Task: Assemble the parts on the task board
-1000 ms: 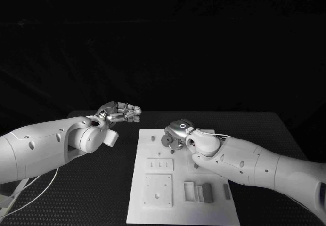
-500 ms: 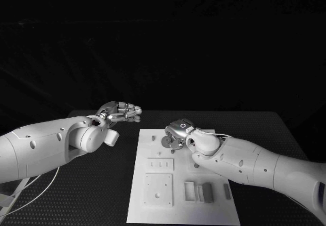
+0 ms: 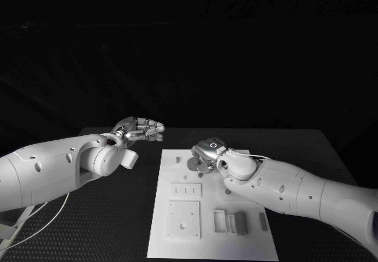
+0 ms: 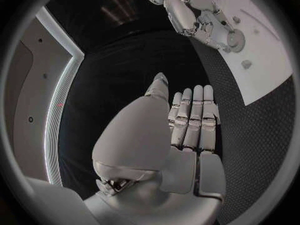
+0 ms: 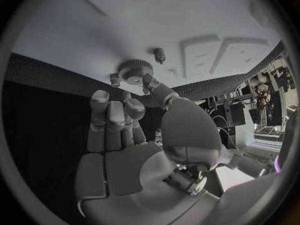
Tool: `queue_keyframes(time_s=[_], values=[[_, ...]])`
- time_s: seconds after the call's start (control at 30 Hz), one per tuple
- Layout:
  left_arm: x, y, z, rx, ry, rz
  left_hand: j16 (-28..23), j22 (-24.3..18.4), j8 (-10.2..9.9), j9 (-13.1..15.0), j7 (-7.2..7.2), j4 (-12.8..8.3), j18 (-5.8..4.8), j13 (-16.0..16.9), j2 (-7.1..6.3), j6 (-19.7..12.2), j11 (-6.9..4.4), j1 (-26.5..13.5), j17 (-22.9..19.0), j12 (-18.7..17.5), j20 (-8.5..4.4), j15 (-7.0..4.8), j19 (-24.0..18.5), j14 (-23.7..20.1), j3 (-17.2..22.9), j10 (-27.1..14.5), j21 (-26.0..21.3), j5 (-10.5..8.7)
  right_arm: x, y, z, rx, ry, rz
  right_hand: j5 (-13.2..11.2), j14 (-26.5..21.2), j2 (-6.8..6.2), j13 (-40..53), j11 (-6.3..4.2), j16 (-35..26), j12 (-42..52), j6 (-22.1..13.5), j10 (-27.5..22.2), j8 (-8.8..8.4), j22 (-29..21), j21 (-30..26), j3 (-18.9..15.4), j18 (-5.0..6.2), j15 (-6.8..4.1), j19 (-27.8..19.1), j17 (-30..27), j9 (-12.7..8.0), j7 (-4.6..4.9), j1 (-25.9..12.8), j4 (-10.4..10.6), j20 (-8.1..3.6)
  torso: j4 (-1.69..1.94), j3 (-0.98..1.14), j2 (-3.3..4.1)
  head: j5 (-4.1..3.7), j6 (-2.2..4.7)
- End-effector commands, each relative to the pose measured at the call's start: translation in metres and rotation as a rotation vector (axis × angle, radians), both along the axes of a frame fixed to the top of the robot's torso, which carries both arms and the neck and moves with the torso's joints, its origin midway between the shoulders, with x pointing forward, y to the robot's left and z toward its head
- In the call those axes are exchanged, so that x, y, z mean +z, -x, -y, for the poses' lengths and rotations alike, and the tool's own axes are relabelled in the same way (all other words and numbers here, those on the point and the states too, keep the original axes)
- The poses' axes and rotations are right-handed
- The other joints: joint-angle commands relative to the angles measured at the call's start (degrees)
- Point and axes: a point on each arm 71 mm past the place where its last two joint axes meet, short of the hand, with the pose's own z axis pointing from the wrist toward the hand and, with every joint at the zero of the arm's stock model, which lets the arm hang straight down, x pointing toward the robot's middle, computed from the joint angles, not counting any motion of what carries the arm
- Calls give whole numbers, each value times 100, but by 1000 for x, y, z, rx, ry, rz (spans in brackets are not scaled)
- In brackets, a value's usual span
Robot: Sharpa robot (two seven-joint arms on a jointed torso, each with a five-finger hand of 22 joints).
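Task board (image 3: 183,218), white plate mid-table: right hand (image 3: 206,156) at its far end pinches a round toothed part (image 5: 135,69), apparently seating it there; left hand (image 3: 140,130), fingers curled together on nothing, parked off the board's far-left corner.

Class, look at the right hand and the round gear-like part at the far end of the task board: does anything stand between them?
Nothing visible does. In the right wrist view the right hand reaches up to the gear-like part on the task board, its thumb tip at the part's edge. A small peg stands beside the part, not between.
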Motion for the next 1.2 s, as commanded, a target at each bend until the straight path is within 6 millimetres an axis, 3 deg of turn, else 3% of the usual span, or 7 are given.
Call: queue_keyframes(time_s=[0.03,0.33,0.47,0.6,0.77,1.0,1.2], values=[[1,0,1,-7,3,8,-40,-6,-22,-10,7,11,112,-3,20,-27,-5,16,6,-19,26,19,33,11,-37,-33,-33,-30,5,4,3,11,-58,15,34,14,-39,-5,44,-5,-31,-27,16,-18,-9,-18,10,170,33,37,14,-4,7,-20,41,-19,-5,-2,-3,0,18],[2,0,-5,3,5,18,-43,-6,-20,-9,2,9,112,-2,22,-23,-7,18,9,-18,26,18,34,12,-36,-30,-35,-30,50,5,27,19,-280,19,34,26,-115,-10,44,-6,-31,9,33,11,-12,-14,28,170,33,57,6,7,7,-36,99,-26,-34,8,-5,-1,82],[4,1,-3,-13,19,39,-45,-6,-16,-8,-5,8,112,-1,18,-17,-8,21,12,-17,26,18,33,13,-39,-26,-37,-30,71,3,54,16,-436,-81,34,5,-88,-10,49,-18,-33,19,28,20,-15,-22,45,170,35,49,-17,11,13,-19,105,-28,-69,16,-16,-18,137],[4,1,-5,-15,23,47,-49,-6,-10,-6,-17,6,112,1,20,-7,-11,31,17,-14,25,15,32,13,-39,-18,-40,-30,81,0,92,48,-459,-133,34,-20,-5,8,87,-19,-18,32,-3,31,-9,-30,17,170,69,20,-16,15,52,12,18,-26,-107,33,-26,-28,175],[4,1,-7,-16,24,49,-56,-7,1,-2,-33,7,109,4,27,12,-17,39,23,-9,25,13,30,14,-43,-3,-46,-30,77,-7,134,12,-479,-185,34,-104,56,25,96,-35,-8,15,-52,27,0,-46,-22,170,81,-38,-49,11,58,31,-87,-4,-169,53,-39,-27,207],[3,1,-5,-25,26,43,-58,-7,3,-2,-38,8,108,4,30,15,-18,40,26,-9,25,12,29,13,-45,0,-48,-31,67,-15,180,-46,-444,-223,33,-297,-5,34,68,-93,-25,-34,-139,14,17,-87,-68,170,65,-168,-140,3,25,93,-127,47,-222,110,-36,-23,221],[1,1,-5,-26,26,40,-60,-8,3,-2,-39,8,107,3,29,14,-18,39,27,-10,26,13,28,12,-48,-2,-50,-31,54,-23,214,-120,-401,-219,33,-434,-103,36,23,-135,-65,-85,-247,11,31,-138,-94,170,31,-308,-134,1,-24,174,-127,118,-210,91,-45,-53,208]])
